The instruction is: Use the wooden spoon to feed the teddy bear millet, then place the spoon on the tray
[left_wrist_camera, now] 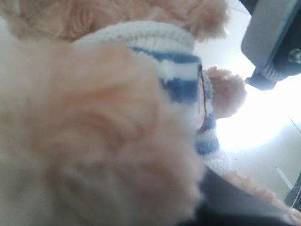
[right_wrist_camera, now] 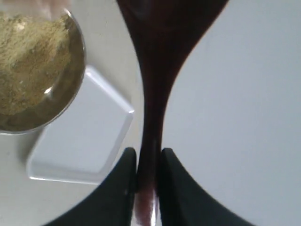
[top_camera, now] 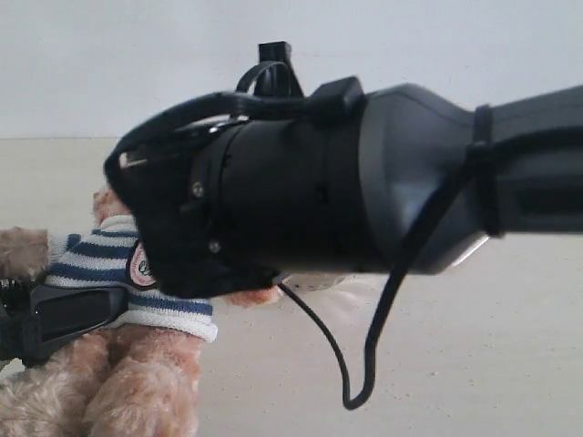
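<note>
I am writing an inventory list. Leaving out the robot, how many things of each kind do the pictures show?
Teddy bear: 1
Wooden spoon: 1
Steel bowl of millet: 1
White tray: 1
Total: 4

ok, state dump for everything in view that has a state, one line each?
wooden spoon: off the table, handle clamped between right fingers; load not visible.
millet: heaped in steel bowl, nearly full.
tray: no spoon on it; the bowl overlaps one corner in the right wrist view.
teddy bear: upright, left finger across its sweater; can't tell if it's clamped.
</note>
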`<state>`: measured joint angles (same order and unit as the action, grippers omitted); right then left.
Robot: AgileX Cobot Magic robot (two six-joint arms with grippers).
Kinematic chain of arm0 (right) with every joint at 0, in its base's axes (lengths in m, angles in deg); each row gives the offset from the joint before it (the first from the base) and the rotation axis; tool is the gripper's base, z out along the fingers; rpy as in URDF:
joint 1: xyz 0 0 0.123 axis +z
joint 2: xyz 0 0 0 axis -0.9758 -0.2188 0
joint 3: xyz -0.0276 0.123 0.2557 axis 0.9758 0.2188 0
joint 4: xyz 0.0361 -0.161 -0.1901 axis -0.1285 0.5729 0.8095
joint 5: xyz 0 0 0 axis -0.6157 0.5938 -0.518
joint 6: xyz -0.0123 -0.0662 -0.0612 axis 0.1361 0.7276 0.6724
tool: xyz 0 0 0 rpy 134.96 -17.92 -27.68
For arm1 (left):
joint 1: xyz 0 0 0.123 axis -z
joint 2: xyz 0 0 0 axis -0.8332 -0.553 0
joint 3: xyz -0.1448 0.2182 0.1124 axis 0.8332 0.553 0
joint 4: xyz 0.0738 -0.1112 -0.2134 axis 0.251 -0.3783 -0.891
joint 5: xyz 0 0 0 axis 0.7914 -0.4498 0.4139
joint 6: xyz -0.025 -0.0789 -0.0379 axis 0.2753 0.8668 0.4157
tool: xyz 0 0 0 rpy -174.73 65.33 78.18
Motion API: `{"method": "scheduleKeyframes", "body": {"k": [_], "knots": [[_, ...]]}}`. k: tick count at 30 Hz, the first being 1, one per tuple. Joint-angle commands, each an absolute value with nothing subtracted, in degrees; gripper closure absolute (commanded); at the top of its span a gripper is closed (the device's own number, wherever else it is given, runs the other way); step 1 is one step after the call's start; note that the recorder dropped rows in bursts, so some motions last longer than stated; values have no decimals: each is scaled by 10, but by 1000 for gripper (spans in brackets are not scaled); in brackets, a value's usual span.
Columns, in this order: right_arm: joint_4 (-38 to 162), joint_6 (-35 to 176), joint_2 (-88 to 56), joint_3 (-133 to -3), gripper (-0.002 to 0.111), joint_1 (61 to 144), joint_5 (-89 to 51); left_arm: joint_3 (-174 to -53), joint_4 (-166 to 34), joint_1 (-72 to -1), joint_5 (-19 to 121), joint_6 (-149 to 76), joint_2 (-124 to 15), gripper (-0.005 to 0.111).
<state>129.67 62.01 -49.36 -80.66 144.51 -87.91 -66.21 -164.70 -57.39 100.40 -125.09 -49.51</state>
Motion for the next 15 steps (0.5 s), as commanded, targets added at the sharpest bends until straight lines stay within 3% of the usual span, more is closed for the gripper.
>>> {"method": "scheduleKeyframes", "body": {"k": [1,15], "knots": [[1176,598,-440,-804,108,1402,-821,-666,-1657,-575,1019,-1255,-496,102],[838,684,-341,-804,108,1241,-677,-666,-1657,-575,1013,-1255,-496,102]]}}
